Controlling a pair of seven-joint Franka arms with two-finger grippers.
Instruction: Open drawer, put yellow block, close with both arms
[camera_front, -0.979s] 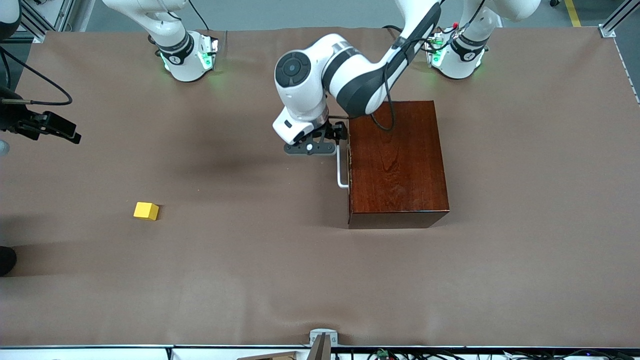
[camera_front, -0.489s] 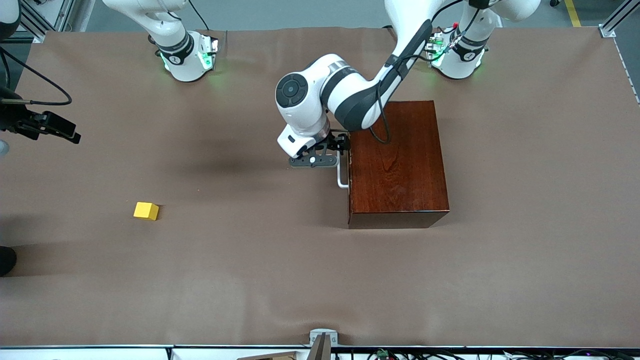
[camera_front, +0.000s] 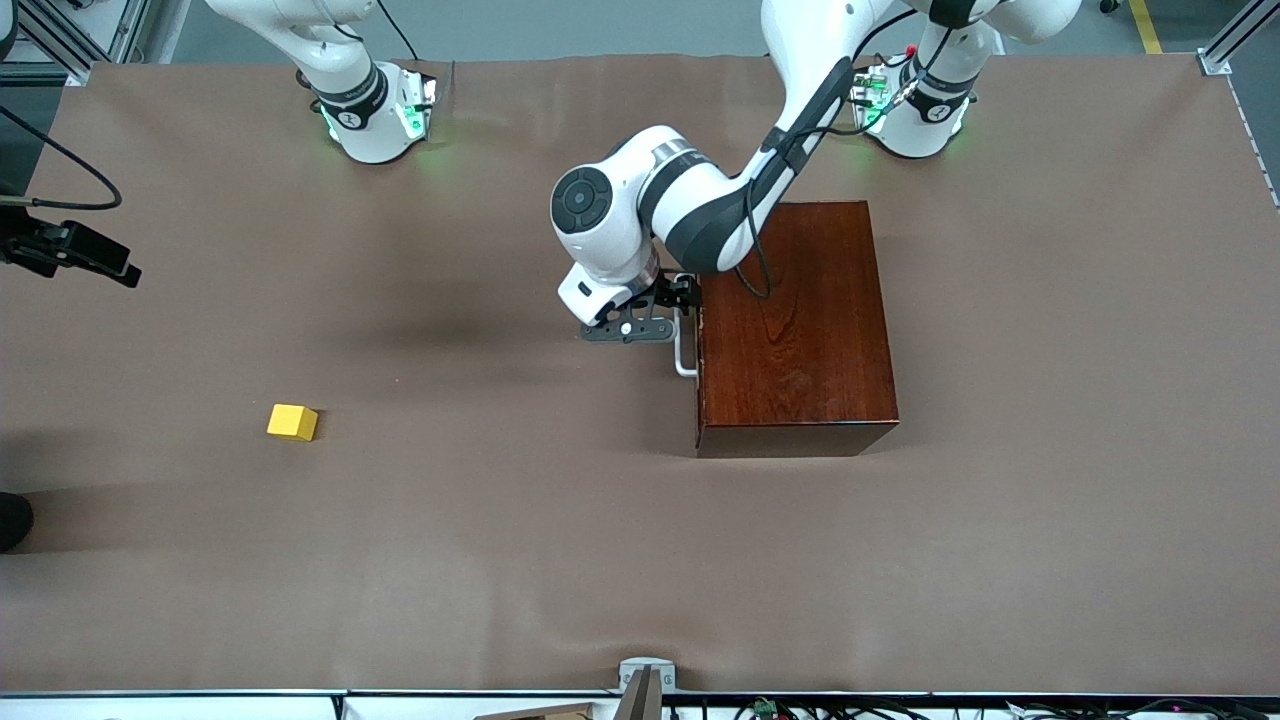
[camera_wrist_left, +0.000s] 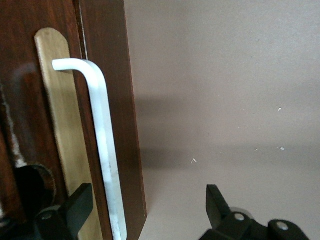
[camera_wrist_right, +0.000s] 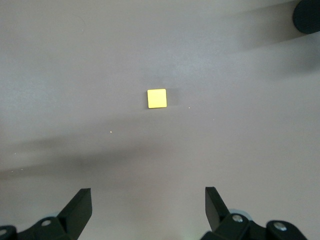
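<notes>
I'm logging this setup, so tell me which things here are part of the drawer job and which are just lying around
Job: drawer shut in the wooden box, its white handle between the open left gripper fingers; yellow block under the open right gripper.
Lying about: the brown table cover and a round black object at the table's edge.

Glossy reddish wood box, smooth white handle, matt brown table cover, matt yellow block.

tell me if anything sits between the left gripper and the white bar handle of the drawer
Nothing visible does. The left gripper is open at the dark reddish-brown wooden box, its fingers either side of the white U-shaped bar handle of the drawer.
</notes>
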